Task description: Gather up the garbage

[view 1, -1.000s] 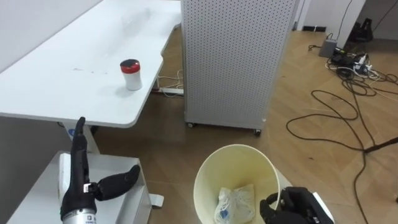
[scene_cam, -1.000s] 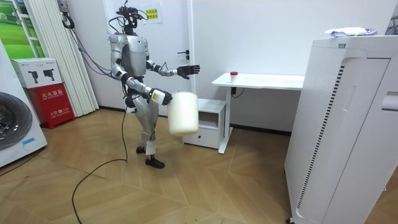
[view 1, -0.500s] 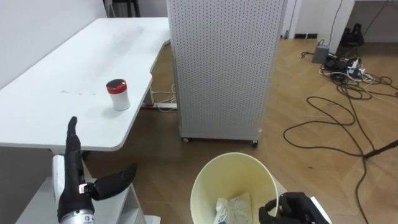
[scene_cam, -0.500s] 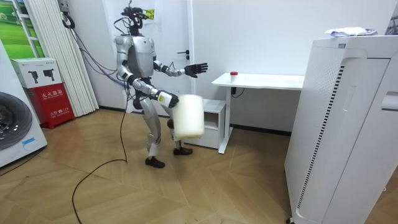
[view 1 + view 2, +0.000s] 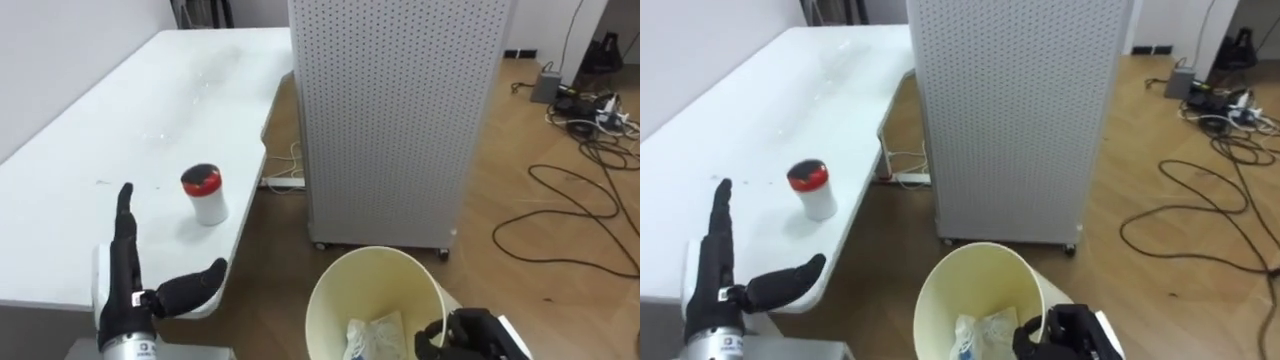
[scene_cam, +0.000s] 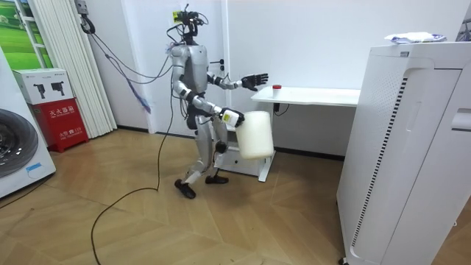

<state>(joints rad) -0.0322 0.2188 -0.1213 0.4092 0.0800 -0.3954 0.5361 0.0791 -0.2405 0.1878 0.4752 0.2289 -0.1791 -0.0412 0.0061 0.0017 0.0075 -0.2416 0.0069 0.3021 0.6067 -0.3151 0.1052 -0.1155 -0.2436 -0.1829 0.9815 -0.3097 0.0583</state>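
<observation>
I see the perforated cabinet (image 5: 400, 110) beside the table (image 5: 90, 160), a floor gap between. My right robot hand (image 5: 470, 335), cut off below, clamps the rim of the bin (image 5: 380, 280). The red-lidded cup (image 5: 204, 194) stands near the table edge, my left robot hand (image 5: 130, 298) spread, short of it.

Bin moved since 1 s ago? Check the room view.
Yes. The bin, held by the right hand, has gone toward the room view's right, closer to the white desk, which sits where it did.
</observation>
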